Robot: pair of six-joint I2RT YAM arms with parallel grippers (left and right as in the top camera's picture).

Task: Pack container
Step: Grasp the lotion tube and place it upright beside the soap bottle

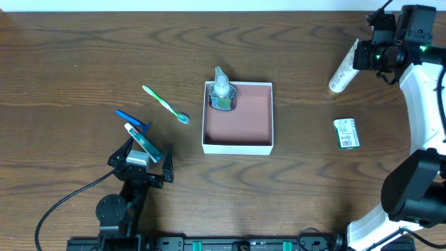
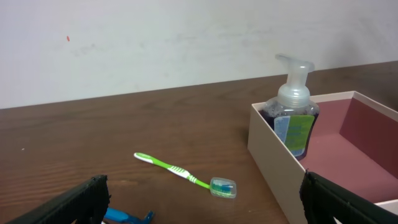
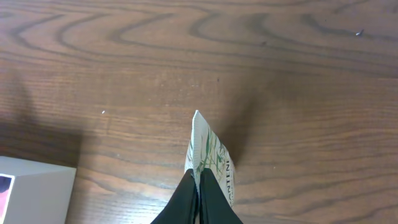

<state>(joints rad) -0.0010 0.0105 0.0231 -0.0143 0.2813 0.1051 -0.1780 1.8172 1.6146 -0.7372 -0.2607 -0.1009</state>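
The container [image 1: 237,143] is a square white box with a reddish-brown floor at the table's middle; it also shows in the left wrist view [image 2: 273,158]. A soap pump bottle [image 1: 222,91] stands in its back left corner [image 2: 292,118]. My right gripper [image 1: 357,56] is shut on a white tube [image 1: 341,73] at the far right, holding it above the table; the tube's crimped end [image 3: 208,155] sits between the fingers [image 3: 199,180]. My left gripper [image 1: 146,157] is open near the front left, over a small toothpaste tube [image 1: 143,141].
A green toothbrush with a capped head [image 1: 166,104] lies left of the container [image 2: 186,176]. A blue razor [image 1: 132,118] lies beside the left gripper [image 2: 127,216]. A green-and-white packet [image 1: 346,133] lies at the right. A corner of the container shows in the right wrist view [image 3: 31,190].
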